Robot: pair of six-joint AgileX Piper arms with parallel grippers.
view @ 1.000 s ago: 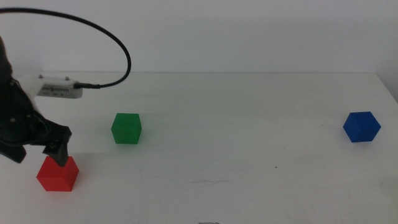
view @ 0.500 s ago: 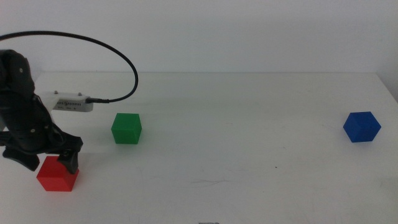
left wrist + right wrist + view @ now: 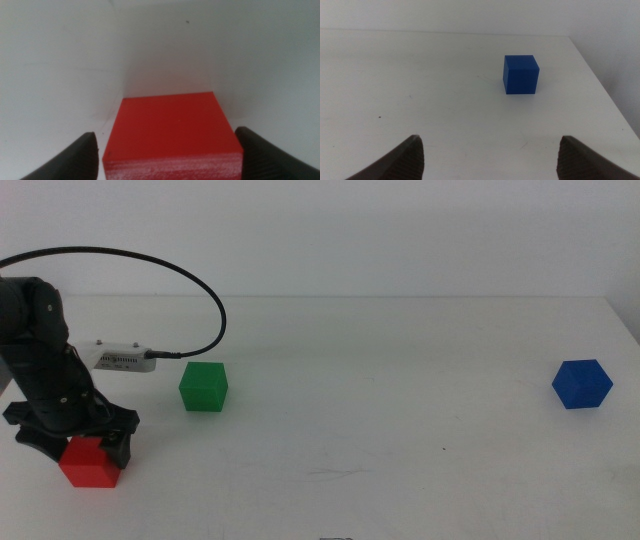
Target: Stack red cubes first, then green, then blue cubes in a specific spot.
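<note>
The red cube (image 3: pixel 88 464) sits on the white table at the front left. My left gripper (image 3: pixel 72 445) has come down over it, open, with one jaw on each side of the cube. In the left wrist view the red cube (image 3: pixel 172 132) fills the gap between the jaws, with a thin gap at each side. The green cube (image 3: pixel 203 386) stands to the right of and behind the red one. The blue cube (image 3: pixel 581 384) stands at the far right; it also shows in the right wrist view (image 3: pixel 520 74). My right gripper (image 3: pixel 487 165) is open and waits well back from the blue cube.
A black cable (image 3: pixel 150 265) arcs over the left arm to its white wrist camera unit (image 3: pixel 125 358). The table's right edge (image 3: pixel 625 330) runs close to the blue cube. Bare white tabletop (image 3: pixel 400 410) lies between the green and blue cubes.
My left gripper has moved down, from above the red cube to straddling it. The cubes have not moved. The right arm has not moved.
</note>
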